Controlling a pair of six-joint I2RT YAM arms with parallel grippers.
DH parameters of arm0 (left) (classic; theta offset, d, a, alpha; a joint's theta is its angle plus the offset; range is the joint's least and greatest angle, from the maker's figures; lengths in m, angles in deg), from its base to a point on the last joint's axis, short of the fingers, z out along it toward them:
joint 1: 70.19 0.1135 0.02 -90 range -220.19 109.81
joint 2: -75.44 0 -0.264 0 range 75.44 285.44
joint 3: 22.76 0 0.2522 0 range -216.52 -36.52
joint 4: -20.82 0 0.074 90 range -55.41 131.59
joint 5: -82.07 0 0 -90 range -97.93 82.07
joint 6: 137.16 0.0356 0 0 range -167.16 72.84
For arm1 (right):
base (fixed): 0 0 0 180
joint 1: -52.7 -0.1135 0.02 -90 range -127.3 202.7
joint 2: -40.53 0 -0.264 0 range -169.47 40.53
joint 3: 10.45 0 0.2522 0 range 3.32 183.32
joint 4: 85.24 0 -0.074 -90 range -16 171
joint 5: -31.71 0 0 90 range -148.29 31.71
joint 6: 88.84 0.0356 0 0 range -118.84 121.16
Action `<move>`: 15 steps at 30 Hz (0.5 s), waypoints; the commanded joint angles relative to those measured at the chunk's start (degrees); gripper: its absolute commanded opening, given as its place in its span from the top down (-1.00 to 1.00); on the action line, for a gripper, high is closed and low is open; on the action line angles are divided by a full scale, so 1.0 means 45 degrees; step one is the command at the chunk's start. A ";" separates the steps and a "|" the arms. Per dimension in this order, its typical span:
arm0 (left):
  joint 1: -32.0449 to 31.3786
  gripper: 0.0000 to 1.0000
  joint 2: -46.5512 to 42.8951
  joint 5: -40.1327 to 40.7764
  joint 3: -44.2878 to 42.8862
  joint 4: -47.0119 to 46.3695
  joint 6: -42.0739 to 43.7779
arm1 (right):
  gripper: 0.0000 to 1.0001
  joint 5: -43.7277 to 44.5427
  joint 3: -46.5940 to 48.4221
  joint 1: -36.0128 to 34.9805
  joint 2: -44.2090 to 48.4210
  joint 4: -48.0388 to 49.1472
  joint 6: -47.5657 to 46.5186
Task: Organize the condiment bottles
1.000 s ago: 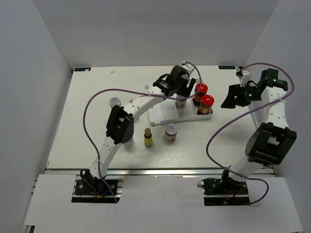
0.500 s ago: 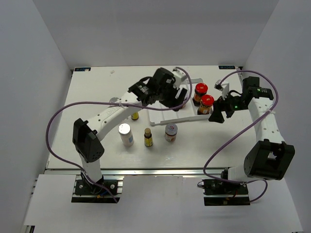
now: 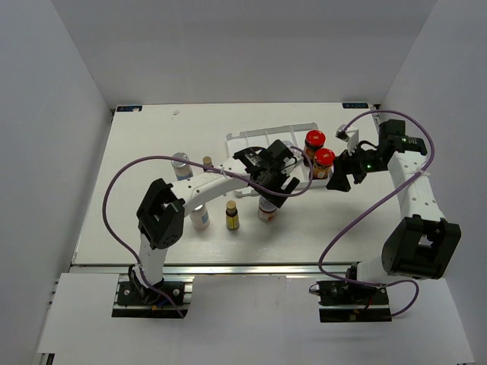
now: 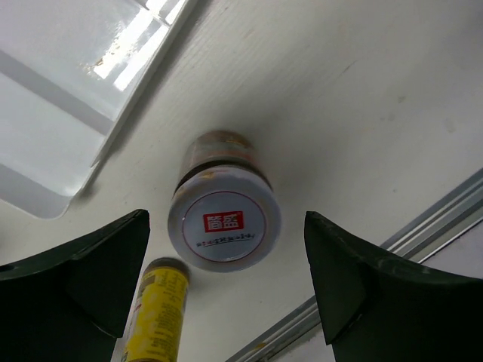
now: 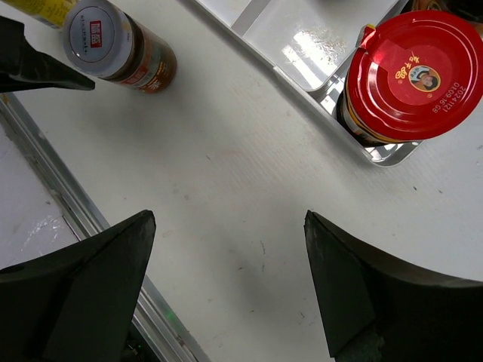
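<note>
My left gripper (image 3: 275, 182) is open and hangs over a short silver-lidded jar (image 4: 224, 219) standing on the table just in front of the white ribbed tray (image 3: 247, 141). The jar lies between my fingers, apart from both. A slim amber yellow-labelled bottle (image 4: 158, 317) stands beside it, also seen from above (image 3: 232, 217). Two red-capped dark-sauce bottles (image 3: 315, 140) (image 3: 324, 158) stand at the tray's right end. My right gripper (image 3: 341, 176) is open and empty, beside the nearer red-capped bottle (image 5: 411, 75). The second silver-lidded jar is hidden.
A white bottle with a silver cap (image 3: 199, 217) stands left of the amber one. Another amber bottle (image 3: 207, 162) and a silver-capped bottle (image 3: 180, 161) stand further back on the left. The table's metal front rail (image 5: 90, 219) runs along the near edge.
My left gripper has moved from over the tray toward the near side and now hangs over the silver-lidded jar. My right gripper came in from the right a second ago, then held still.
</note>
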 commanded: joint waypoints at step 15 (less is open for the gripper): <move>-0.0129 -0.72 0.0189 -0.0258 0.0909 -0.0144 -0.0041 | -0.70 0.0110 0.0183 -0.0014 0.0262 0.0473 0.0269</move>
